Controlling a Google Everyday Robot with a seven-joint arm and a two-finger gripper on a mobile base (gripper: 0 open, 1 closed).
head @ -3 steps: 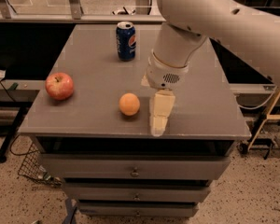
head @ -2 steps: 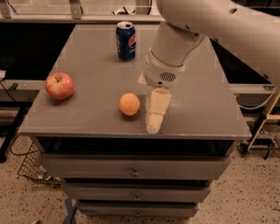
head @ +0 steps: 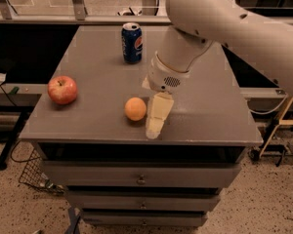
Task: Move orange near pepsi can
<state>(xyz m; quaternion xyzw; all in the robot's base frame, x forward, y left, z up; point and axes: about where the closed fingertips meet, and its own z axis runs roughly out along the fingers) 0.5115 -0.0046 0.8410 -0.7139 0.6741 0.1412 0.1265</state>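
The orange (head: 135, 108) lies on the grey table top (head: 97, 72) near the front edge, a little left of the middle. The pepsi can (head: 132, 43) stands upright at the back of the table, well behind the orange. My gripper (head: 155, 122) hangs from the big white arm and points down at the table, just right of the orange and close beside it. It does not hold the orange.
A red apple (head: 62, 89) sits at the table's left side. The table is a cabinet with drawers (head: 141, 179) below. A wire basket (head: 31, 174) stands on the floor at the left, a stand's legs (head: 276, 140) at the right.
My gripper has slid left toward the orange and now sits close beside it. The orange, the can and the apple have not moved.
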